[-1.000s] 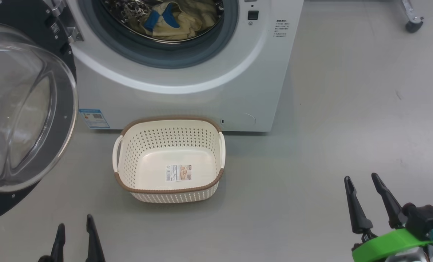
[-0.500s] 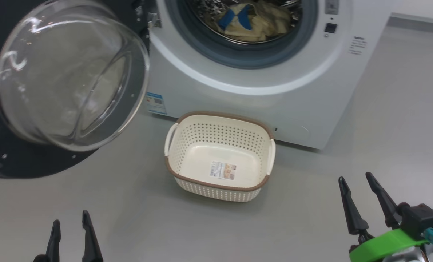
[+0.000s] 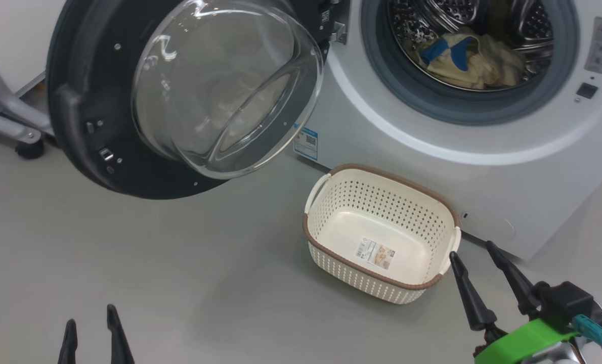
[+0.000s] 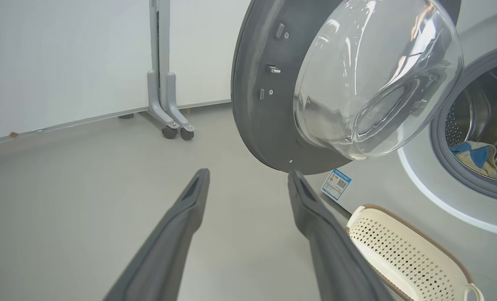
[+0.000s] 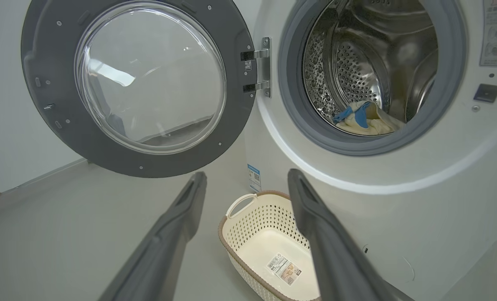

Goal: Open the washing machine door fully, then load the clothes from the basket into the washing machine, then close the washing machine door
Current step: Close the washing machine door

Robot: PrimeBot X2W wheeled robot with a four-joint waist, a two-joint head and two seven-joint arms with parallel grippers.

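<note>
Cream-white plastic with a brown rim: the basket (image 3: 377, 199) sits on the grey floor (image 3: 179, 263) just in front of the washing machine (image 3: 392, 151), a label sticker (image 3: 375, 254) showing on its bottom. The clothes (image 3: 470, 58), pale yellow with a bright blue patch, lie inside the perforated steel drum (image 3: 528, 23), low down behind the grey rubber gasket (image 3: 432, 106).

The washing machine door (image 3: 103, 151) is swung wide to the left on its metal hinge (image 5: 261, 67), its inner side facing me and its clear glass bowl (image 3: 220, 91) bulging out from the black ring. A small blue sticker (image 3: 306, 143) shows on the machine's front, just below the door's edge.

My left claw (image 3: 90, 313) hangs low over bare floor, well apart from the basket, fingers spread and holding nothing. My right claw (image 3: 471, 248) is also spread and empty, its tips near the basket's right-hand end; from the head view I cannot tell whether one finger touches the rim.

A grey wheeled stand (image 4: 165, 104) stands by the white wall beyond the door.
</note>
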